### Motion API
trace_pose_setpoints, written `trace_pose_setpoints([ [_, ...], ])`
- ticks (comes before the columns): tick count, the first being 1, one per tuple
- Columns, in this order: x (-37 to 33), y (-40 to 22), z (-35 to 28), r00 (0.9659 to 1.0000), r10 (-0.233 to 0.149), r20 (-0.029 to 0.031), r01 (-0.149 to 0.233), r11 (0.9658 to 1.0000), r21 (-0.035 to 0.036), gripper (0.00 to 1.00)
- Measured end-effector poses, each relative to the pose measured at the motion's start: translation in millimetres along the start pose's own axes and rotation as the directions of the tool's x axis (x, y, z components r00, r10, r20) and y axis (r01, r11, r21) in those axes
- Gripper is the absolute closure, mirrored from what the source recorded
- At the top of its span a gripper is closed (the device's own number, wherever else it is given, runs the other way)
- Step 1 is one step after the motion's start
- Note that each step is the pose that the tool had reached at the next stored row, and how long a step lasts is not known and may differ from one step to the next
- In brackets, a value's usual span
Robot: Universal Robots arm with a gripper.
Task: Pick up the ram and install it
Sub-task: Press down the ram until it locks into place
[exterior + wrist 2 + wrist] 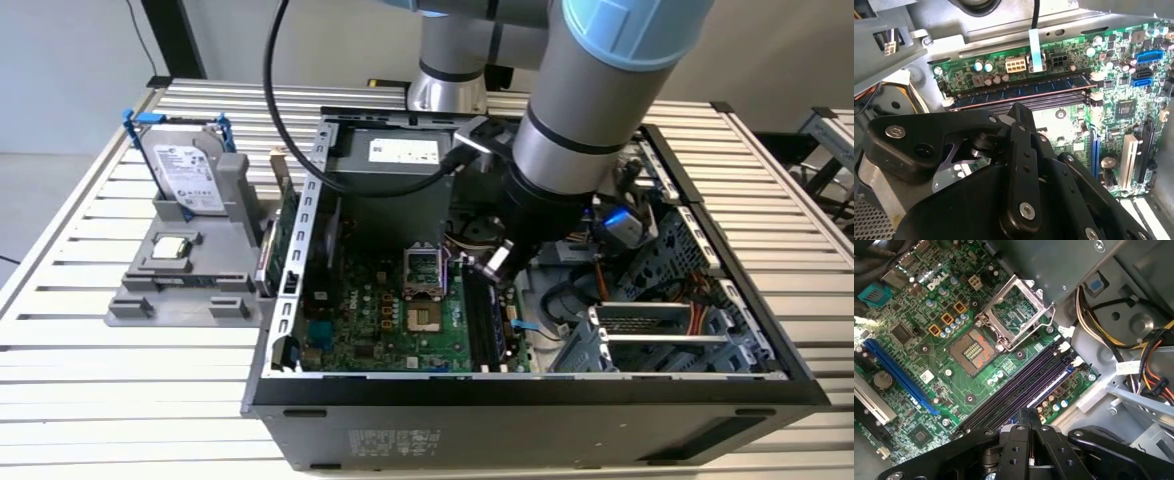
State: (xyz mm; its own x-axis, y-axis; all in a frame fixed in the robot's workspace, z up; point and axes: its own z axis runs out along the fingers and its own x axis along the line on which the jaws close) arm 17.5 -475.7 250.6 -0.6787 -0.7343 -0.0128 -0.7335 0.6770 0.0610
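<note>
The ram (pixel 1019 89) is a long dark stick with blue-labelled chips. It stands upright in the outermost memory slot of the green motherboard (pixel 1064 115), between the white end clips. In the first wrist view the ram (pixel 1051 385) shows edge-on, beside the empty dark slots (pixel 1014 390). My gripper (pixel 1020 111) is shut, its black fingers pressed together with nothing between them. Its tip hovers just over the slots next to the stick. In the exterior view the gripper (pixel 497 262) reaches down inside the open computer case.
The open processor socket (pixel 1013 315) lies beside the slots. Yellow and black cables (pixel 1114 335) and the drive cage (pixel 654 330) crowd one side. The case walls (pixel 534 385) hem in the arm. Outside, a grey fixture (pixel 187 290) holds a hard drive (pixel 187 170) and a processor chip (pixel 170 247).
</note>
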Motion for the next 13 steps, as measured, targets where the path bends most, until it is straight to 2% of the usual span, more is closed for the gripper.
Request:
trace_pose_setpoints([
  [4,-1.0,-0.7,-0.1,0.9996,-0.030,-0.0045,0.030,0.9995,-0.0099,1.00],
  [8,-1.2,-0.9,-0.1,0.9972,-0.075,-0.0057,0.075,0.9971,-0.0117,1.00],
  [9,-1.2,-1.0,-0.1,0.9961,-0.088,-0.0053,0.088,0.9961,-0.0112,1.00],
  [11,-1.3,-1.0,0.0,0.9936,-0.113,-0.0017,0.113,0.9936,-0.0058,1.00],
  [13,-1.3,-1.0,0.0,0.9906,-0.137,0.0057,0.137,0.9906,0.0055,1.00],
])
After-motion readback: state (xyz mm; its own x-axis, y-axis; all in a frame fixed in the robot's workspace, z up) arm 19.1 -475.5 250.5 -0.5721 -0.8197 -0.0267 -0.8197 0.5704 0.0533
